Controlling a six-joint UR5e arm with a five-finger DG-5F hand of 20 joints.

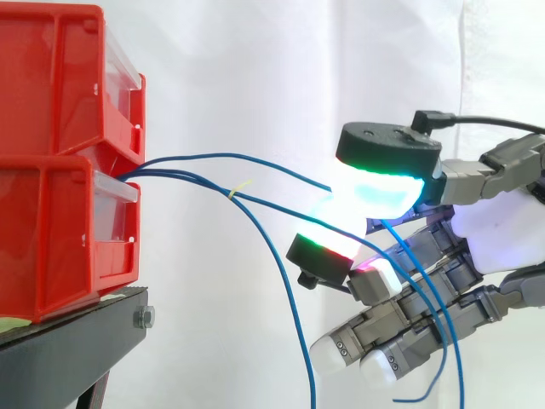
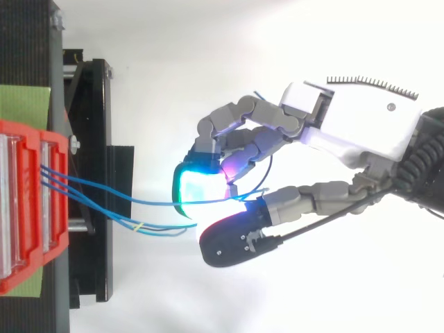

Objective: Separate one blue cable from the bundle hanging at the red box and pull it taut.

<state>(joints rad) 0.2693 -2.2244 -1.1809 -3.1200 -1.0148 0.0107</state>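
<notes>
At 3 o'clock of the stacked red bins [image 1: 51,213], which sit on a black stand [image 1: 77,328], the hand [image 1: 494,230] hangs with its fingers [image 1: 379,183] closed in a pinch. Two glowing pads meet on one blue cable [image 1: 213,155]. That cable leaves the seam at the top of the lower bin and runs toward 3 o'clock in a shallow arch into the pinch. It is not straight, so not taut.

The rest of the bundle [image 1: 149,173] leaves the same spot, passes a yellow tie [image 1: 238,192] and droops toward 5 o'clock. Some strands hang across the other fingers, which are loosely extended.

Judgement: separation looks done; the pull is the step in hand.

Next move: draw the hand straight away from the bins, toward 3 o'clock, with a firm pinch, until the arch flattens.

Risk: loose strands may drag along with the fingers.
</notes>
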